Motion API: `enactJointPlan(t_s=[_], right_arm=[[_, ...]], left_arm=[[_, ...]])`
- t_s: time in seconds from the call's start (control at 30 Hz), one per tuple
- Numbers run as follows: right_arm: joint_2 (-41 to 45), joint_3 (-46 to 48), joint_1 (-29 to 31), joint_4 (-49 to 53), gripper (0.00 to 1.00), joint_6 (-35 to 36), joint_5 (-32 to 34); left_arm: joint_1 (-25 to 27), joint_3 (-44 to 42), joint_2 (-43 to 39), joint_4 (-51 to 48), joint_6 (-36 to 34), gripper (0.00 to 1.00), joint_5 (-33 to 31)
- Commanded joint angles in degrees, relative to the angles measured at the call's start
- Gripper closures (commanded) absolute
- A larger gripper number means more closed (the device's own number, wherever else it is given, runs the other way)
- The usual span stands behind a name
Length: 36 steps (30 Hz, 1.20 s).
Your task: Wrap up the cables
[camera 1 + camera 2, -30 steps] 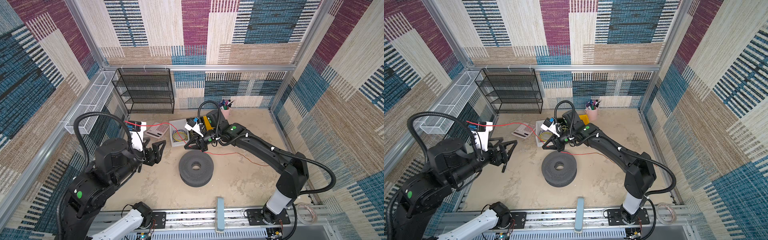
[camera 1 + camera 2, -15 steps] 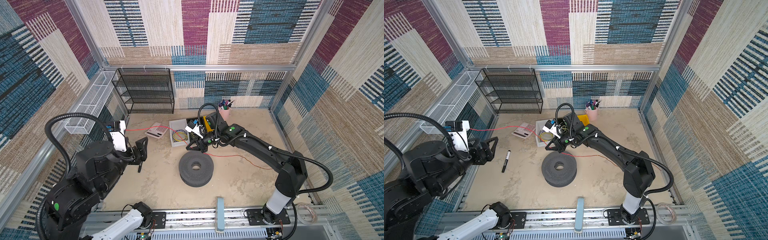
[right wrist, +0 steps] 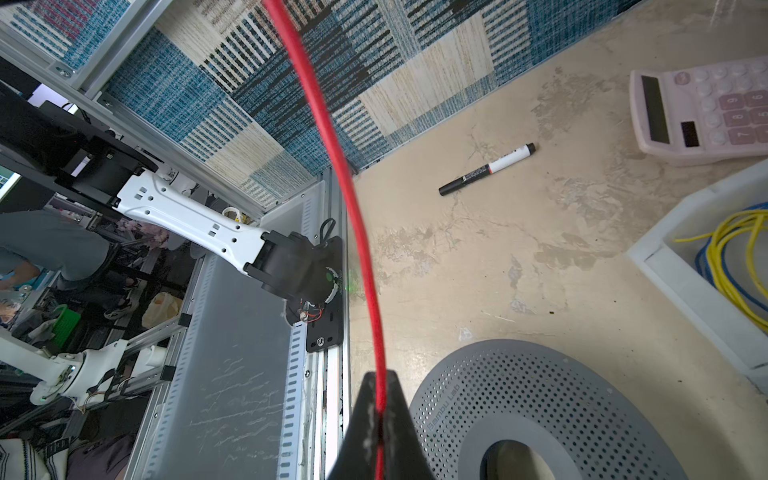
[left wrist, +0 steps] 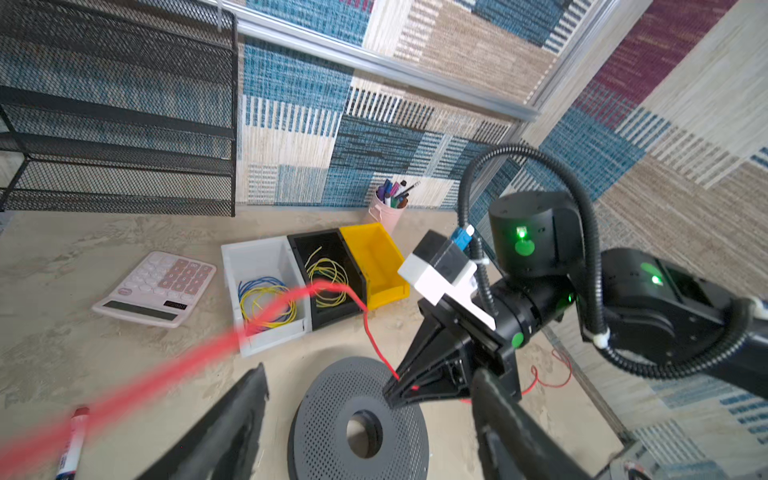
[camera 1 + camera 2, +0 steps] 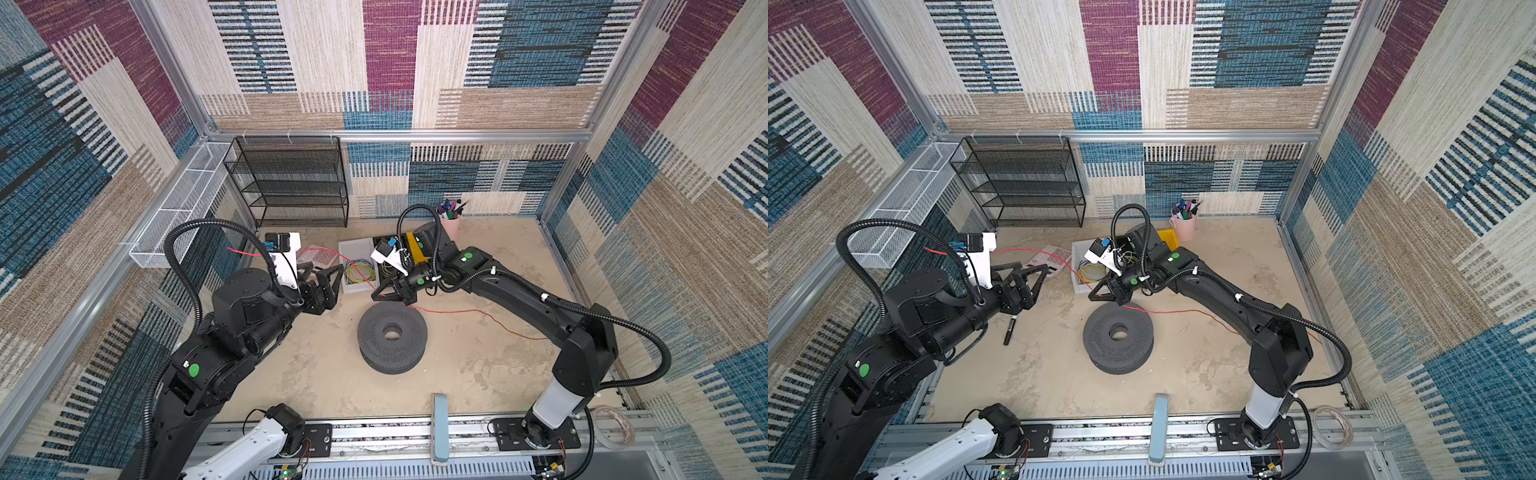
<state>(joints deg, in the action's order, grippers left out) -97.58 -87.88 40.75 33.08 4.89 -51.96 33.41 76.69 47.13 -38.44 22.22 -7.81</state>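
On the left, the left gripper (image 5: 1030,270) hangs above the table with its jaws spread wide and nothing between them. The red wire (image 3: 360,232) passes close by this arm's wrist camera, one end poking out beyond the arm; whether it rests on the arm cannot be told. From there it crosses in the air above the calculator (image 5: 1046,264) and the white bin (image 5: 1074,255), then drops to the right gripper (image 5: 1091,296). That gripper's jaws are shut tight on it just above the rim of the grey spool (image 5: 1119,336). The rest of the wire trails over the table to the right in loose curves. The step in hand looks like the left gripper taking the raised span so that a loop can be formed. It would do well to reach around the span near its middle, clear of its own camera, and close squarely, since so thin and springy a wire could slip sideways out of the pinch. The right gripper should hold firm and give no slack meanwhile.
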Motion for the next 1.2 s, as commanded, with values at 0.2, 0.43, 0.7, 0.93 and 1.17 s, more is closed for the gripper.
enactJointPlan(t_s=[0.2,0.43,0.7,0.93,1.17], right_arm=[[3.3,3.0,0.1,0.0,1.0,2.6,-2.8],[5.4,5.5,0.2,0.1,1.0,3.5,-3.2],[6.1,6.6,0.2,0.5,1.0,4.0,-2.4],[5.5,7.2,0.2,1.7,1.0,5.1,0.0],[7.0,6.4,0.2,0.4,0.49,4.1,4.2]], left_arm=[[-3.3,-1.9,1.1,10.7,1.8,0.27,-6.1],[-9.9,-2.3,3.6,13.1,4.0,0.38,-0.7],[-16.4,-4.3,5.1,17.6,8.7,0.68,9.1],[-18.4,-2.3,5.9,15.0,9.0,1.0,10.6],[-18.6,2.3,7.9,5.3,7.6,1.0,10.9]])
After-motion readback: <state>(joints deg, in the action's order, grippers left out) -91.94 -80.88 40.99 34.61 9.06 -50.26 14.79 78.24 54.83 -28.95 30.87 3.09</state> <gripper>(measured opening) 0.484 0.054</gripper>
